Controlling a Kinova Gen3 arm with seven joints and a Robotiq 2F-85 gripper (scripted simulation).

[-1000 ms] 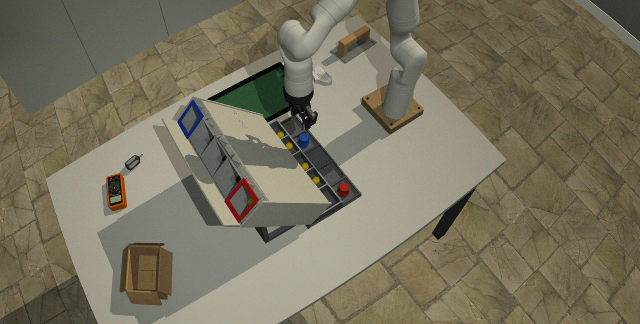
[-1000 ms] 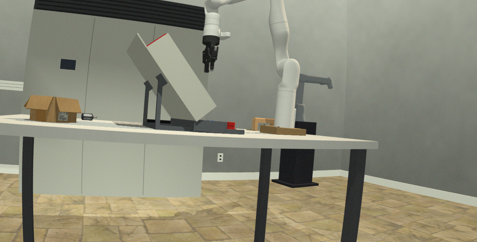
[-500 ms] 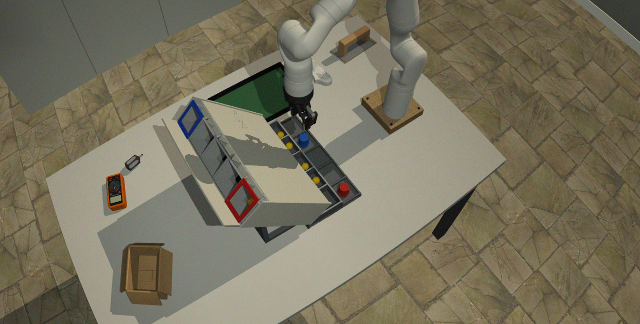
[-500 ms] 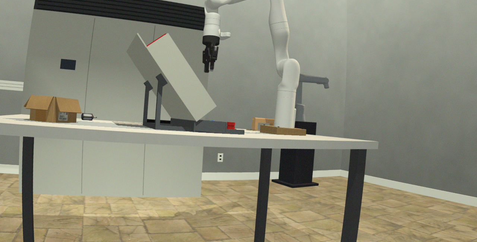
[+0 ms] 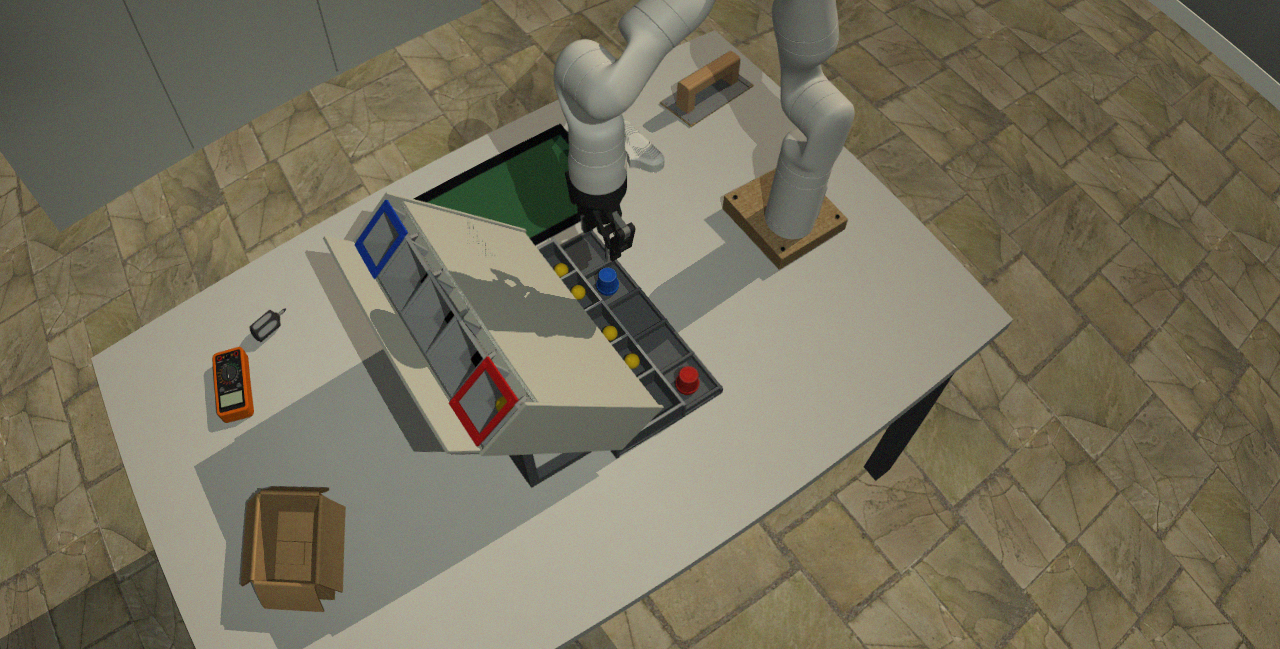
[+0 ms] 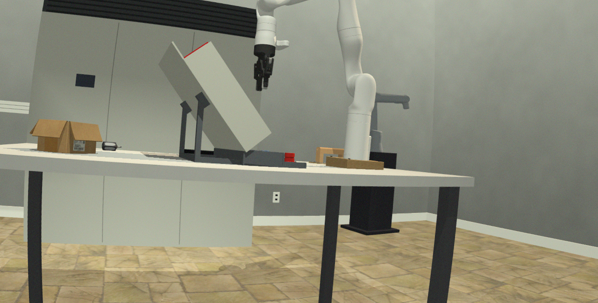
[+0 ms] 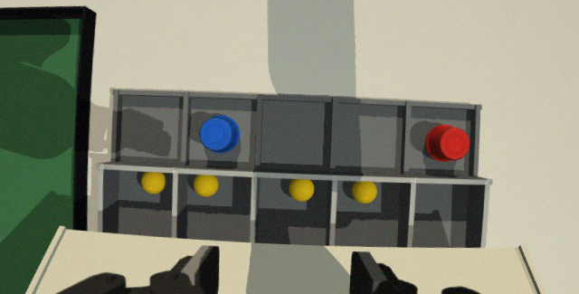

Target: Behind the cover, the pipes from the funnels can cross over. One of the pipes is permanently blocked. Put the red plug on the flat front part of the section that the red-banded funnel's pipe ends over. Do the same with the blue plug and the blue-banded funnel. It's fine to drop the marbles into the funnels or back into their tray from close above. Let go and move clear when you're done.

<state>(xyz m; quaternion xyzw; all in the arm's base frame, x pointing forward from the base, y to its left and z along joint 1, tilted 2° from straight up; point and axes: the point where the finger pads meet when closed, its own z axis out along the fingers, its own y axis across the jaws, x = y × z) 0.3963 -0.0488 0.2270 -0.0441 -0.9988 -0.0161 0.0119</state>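
Observation:
My gripper [image 5: 617, 237] [image 6: 261, 86] [image 7: 284, 271] is open and empty, high above the lower edge of the slanted beige cover [image 5: 537, 323] [image 6: 217, 92] [image 7: 113, 253]. Below it lies the grey sectioned tray [image 7: 294, 99]. The blue plug [image 5: 606, 280] [image 7: 219, 133] stands on the flat front part of the second section from the green tray. The red plug [image 5: 687, 378] [image 6: 288, 157] [image 7: 447, 143] stands on the front part of the far end section. Several yellow marbles [image 7: 301, 190] [image 5: 610, 332] lie in the rear parts of the sections; the one behind the red plug is empty. The blue-banded funnel [image 5: 370, 221] and the red-banded funnel [image 5: 469, 379] sit at the cover's top; a yellow marble [image 5: 500, 402] shows in the red one.
A green marble tray [image 5: 510, 184] [image 7: 36, 127] lies beside the sections. An orange multimeter [image 5: 231, 383], a small black part [image 5: 265, 323] and a cardboard box [image 5: 290, 546] [image 6: 64, 136] are at the table's far side. A wooden handle block [image 5: 707, 81] lies near the arm's base [image 5: 783, 220].

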